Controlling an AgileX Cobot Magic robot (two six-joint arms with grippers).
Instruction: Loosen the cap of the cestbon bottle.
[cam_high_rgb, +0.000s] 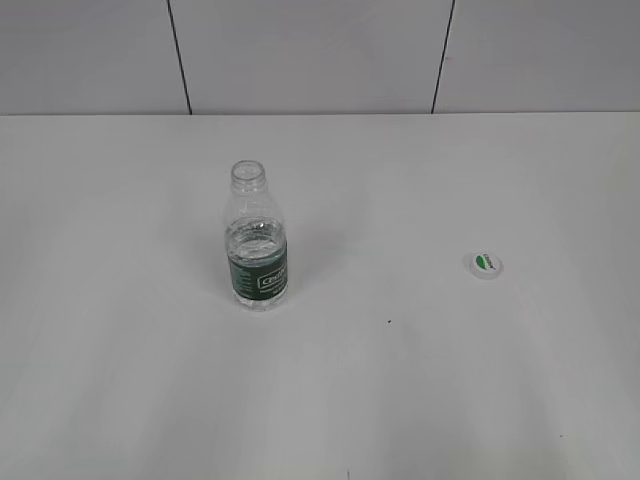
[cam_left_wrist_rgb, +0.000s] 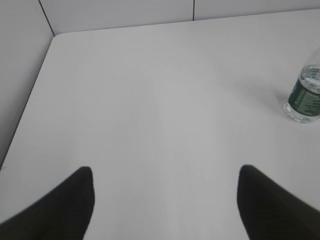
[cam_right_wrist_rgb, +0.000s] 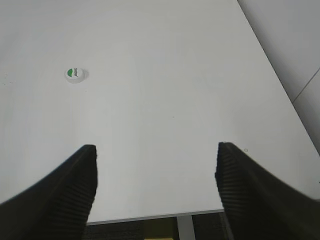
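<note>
The cestbon bottle (cam_high_rgb: 258, 240) stands upright left of the table's middle, with its neck open and no cap on it. It also shows at the right edge of the left wrist view (cam_left_wrist_rgb: 305, 95). The cap (cam_high_rgb: 484, 264) lies apart on the table to the bottle's right, green mark up. It shows in the right wrist view (cam_right_wrist_rgb: 75, 74) at the upper left. My left gripper (cam_left_wrist_rgb: 165, 172) is open and empty, well away from the bottle. My right gripper (cam_right_wrist_rgb: 156, 150) is open and empty near the table's front edge. Neither gripper shows in the exterior view.
The white table (cam_high_rgb: 400, 380) runs back to a grey panelled wall (cam_high_rgb: 320, 50). Its left edge and rounded far corner (cam_left_wrist_rgb: 55, 37) show in the left wrist view. Its front edge (cam_right_wrist_rgb: 165, 215) and right edge show in the right wrist view.
</note>
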